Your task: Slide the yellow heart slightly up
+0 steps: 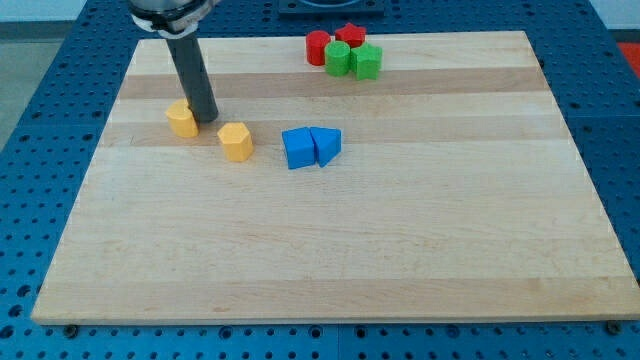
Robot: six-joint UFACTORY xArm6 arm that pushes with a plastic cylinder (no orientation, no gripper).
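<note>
Two yellow blocks lie at the board's upper left. The left one point(182, 119) looks like the yellow heart. The right one point(236, 141) looks six-sided. My tip point(206, 121) rests on the board against the right side of the left yellow block, a little up and left of the other yellow block. The dark rod rises from the tip to the view's top and hides part of the left yellow block.
A blue cube-like block point(298, 148) and a blue triangular block point(326, 145) touch each other right of the yellow blocks. Two red blocks point(318, 47) point(349, 36) and two green blocks point(338, 58) point(368, 61) cluster at the top edge of the wooden board point(330, 260).
</note>
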